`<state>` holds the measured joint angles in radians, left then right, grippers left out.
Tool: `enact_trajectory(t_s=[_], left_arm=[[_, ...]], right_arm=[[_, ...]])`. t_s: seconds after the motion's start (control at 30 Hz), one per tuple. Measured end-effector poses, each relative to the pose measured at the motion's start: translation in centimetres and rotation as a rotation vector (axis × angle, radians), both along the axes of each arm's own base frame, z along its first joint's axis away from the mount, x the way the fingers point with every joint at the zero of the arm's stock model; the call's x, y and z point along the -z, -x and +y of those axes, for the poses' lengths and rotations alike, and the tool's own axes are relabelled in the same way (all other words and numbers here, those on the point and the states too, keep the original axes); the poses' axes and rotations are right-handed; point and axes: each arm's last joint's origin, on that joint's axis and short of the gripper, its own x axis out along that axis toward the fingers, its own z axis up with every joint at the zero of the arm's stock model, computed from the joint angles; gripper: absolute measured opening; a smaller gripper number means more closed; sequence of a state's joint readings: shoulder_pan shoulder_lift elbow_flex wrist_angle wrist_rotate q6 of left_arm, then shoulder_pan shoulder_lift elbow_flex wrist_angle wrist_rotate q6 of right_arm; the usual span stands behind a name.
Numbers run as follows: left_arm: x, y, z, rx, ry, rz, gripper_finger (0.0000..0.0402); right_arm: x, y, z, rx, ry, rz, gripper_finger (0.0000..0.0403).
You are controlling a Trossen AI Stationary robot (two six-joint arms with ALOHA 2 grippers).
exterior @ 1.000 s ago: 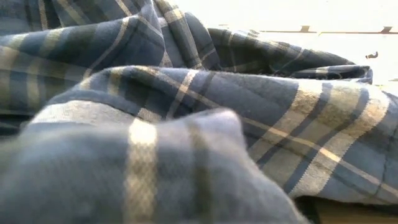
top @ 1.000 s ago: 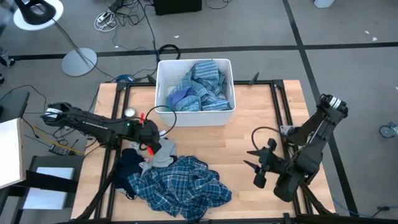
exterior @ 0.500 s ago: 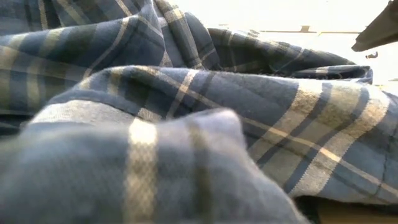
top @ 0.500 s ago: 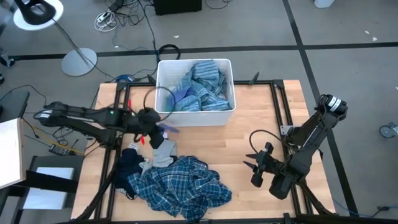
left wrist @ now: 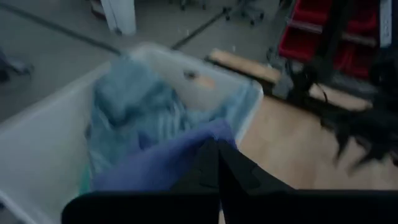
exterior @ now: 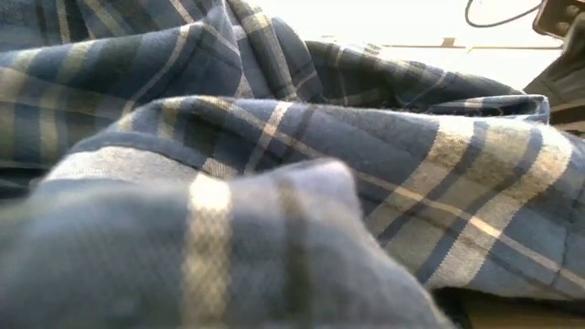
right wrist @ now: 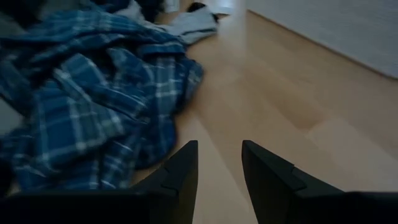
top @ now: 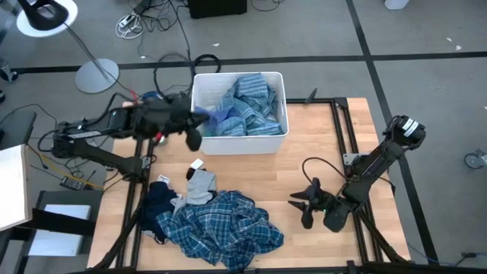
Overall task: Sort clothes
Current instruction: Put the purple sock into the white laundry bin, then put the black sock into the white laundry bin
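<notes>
My left gripper (top: 195, 123) is raised at the left wall of the white bin (top: 199, 91), shut on a small blue-violet cloth (left wrist: 163, 163). The bin holds blue-grey striped clothes (top: 247, 106). On the table's near left lies a pile: a blue-and-white plaid shirt (top: 221, 227), a grey garment (top: 200, 185) and a dark navy one (top: 156, 202). My right gripper (top: 303, 207) is open and low over the wood, right of the plaid shirt (right wrist: 81, 106), with nothing between its fingers (right wrist: 186, 168). My left gripper pinches the blue-violet cloth (left wrist: 199, 140) between its two shut fingers, coming nearly level from the table's left side. The cloth is lifted clear of the table and bunches ahead of the fingertips over the bin's left part. Which edge or how many layers, I cannot tell.
Bare wood (top: 319, 144) lies between the bin and my right arm. Black frame rails (top: 338, 122) run along the table's sides. In the low view the plaid shirt (exterior: 274, 183) fills almost everything, with part of my right arm (exterior: 559, 18) at the upper right.
My left gripper has risen from the clothes pile and swung toward the far edge, up to the bin's left wall, carrying the blue-violet cloth clear of the table. My right gripper has sunk toward the table and moved a little toward the plaid shirt.
</notes>
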<state>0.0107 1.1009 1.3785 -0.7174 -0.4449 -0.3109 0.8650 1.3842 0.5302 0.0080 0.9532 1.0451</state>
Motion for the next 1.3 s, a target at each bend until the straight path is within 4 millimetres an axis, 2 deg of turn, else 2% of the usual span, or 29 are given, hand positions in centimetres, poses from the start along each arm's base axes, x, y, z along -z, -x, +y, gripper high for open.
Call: enact_trajectory(t_s=[0.13, 0.3, 0.47, 0.6, 0.77, 0.97, 1.1, 1.2, 1.3], left_arm=[[-0.6, -1.4, 2.2, 0.002, -0.029, 0.023, 0.0000], [0.8, -3.7, 5.2, 0.030, 0.014, 0.100, 0.0008], [1.7, -4.4, 7.3, 0.017, 0.060, 0.129, 0.0048], [1.9, -4.1, 7.8, 0.044, 0.096, 0.135, 0.0087], [1.6, -2.7, 6.7, 0.090, 0.121, 0.177, 0.0110], [2.4, -0.1, 2.6, 0.166, 0.101, 0.181, 0.0112], [5.5, 3.0, 0.1, 0.109, 0.153, 0.142, 0.0112], [9.2, 4.6, -1.4, 0.084, 0.213, 0.105, 0.0112], [13.1, 5.2, -2.3, 0.047, 0.261, 0.094, 0.0111]], right_arm=[[-0.1, -1.1, -0.5, -0.055, -0.021, -0.020, 0.0125], [-0.7, -2.4, -1.0, -0.110, -0.021, -0.033, 0.0125], [-0.9, -3.1, -1.5, -0.144, -0.014, -0.038, 0.0125], [-0.9, -3.4, -1.8, -0.155, -0.017, -0.029, 0.0125], [-0.9, -3.5, -1.8, -0.175, -0.020, -0.020, 0.0125], [-0.9, -3.5, -1.8, -0.186, -0.015, -0.015, 0.0125], [-0.9, -3.5, -1.7, -0.194, -0.015, -0.009, 0.0125], [-0.8, -3.5, -1.8, -0.198, 0.002, -0.004, 0.0125], [-0.8, -3.6, -2.0, -0.194, 0.017, 0.002, 0.0125]])
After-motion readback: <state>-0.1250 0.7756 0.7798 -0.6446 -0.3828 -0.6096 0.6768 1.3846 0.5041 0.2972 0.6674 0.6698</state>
